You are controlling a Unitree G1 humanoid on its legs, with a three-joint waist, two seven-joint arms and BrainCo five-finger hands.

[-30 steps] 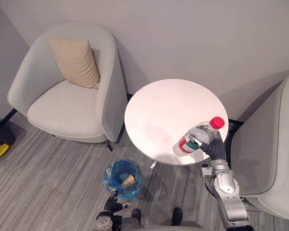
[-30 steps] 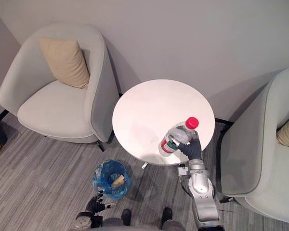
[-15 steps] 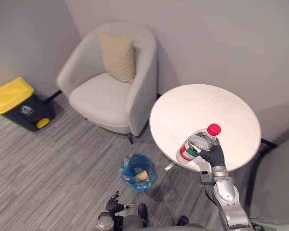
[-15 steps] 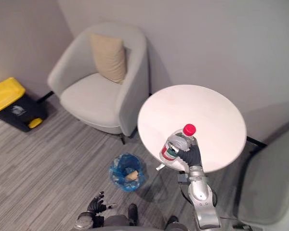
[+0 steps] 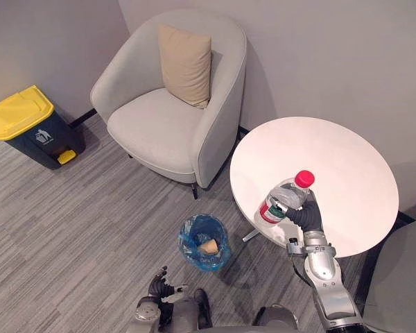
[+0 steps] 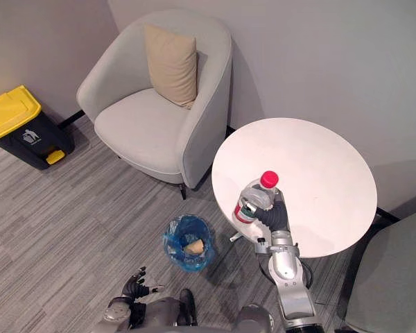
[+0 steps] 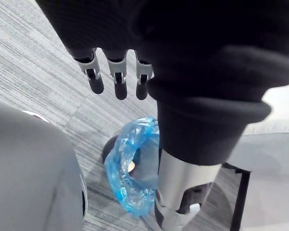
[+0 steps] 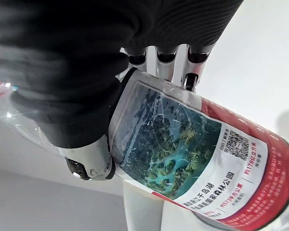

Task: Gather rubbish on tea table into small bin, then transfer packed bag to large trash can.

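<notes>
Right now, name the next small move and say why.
Probably carry the bottle left and down toward the small bin: the right hand grips it above the near edge of the table, while the blue-lined bin stands on the floor beside the table.

The bottle [image 5: 283, 196] wears a label [image 8: 178, 144] with a picture of green islands in water, a square code [image 8: 237, 142] and tiny writing. The yellow-lidded bin [image 5: 28, 121] shows a white rubbish sign [image 5: 45, 137].

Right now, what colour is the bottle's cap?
Red. The cap tops the bottle in the right hand; the left eye view shows it best.
</notes>
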